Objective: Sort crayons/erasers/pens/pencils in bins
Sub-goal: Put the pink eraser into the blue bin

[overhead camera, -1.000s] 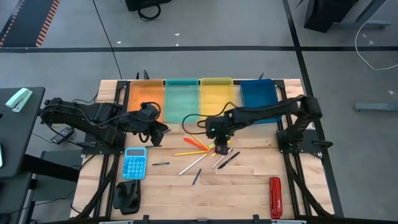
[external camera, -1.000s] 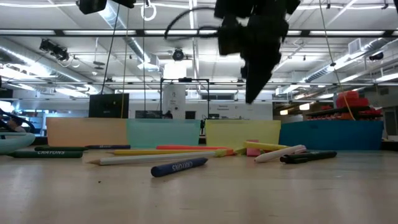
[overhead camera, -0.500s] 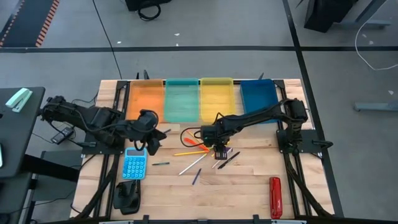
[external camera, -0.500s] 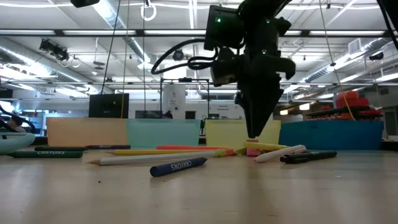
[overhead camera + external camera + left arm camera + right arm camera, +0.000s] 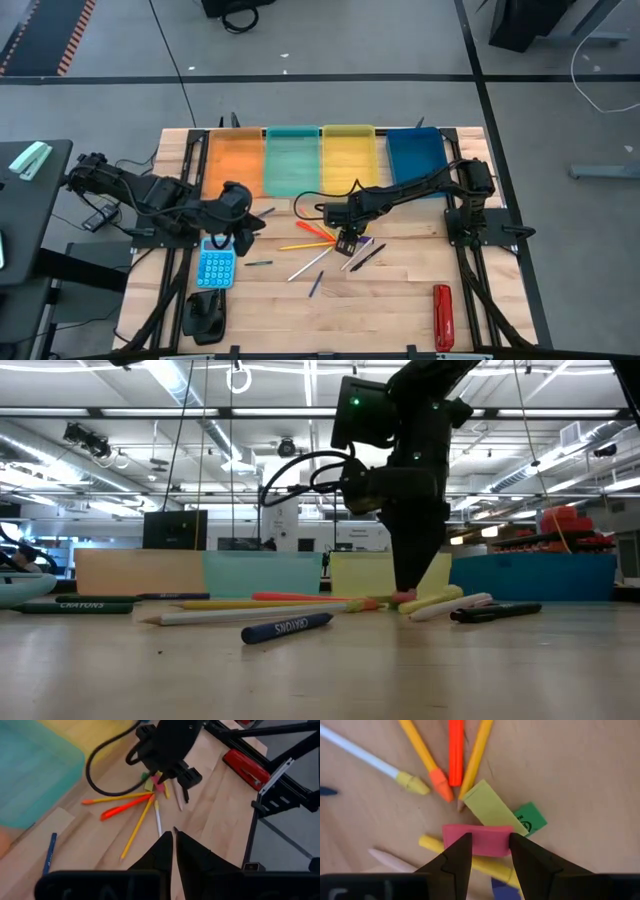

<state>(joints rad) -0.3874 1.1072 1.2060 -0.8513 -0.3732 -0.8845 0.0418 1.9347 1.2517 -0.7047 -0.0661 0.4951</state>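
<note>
Between the right gripper's [image 5: 487,851] fingers [image 5: 457,857] sits a pink eraser [image 5: 477,840], straddled on the wooden surface [image 5: 400,290] beside yellow [image 5: 492,810] and green erasers [image 5: 531,819], near orange pencils [image 5: 305,244]. Left gripper [image 5: 173,837], fingers pinched together and empty, hovers by the calculator [image 5: 215,265].

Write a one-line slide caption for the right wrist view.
Right end effector straddles a pink eraser, fingers open either side, beside yellow-green and green erasers.
</note>
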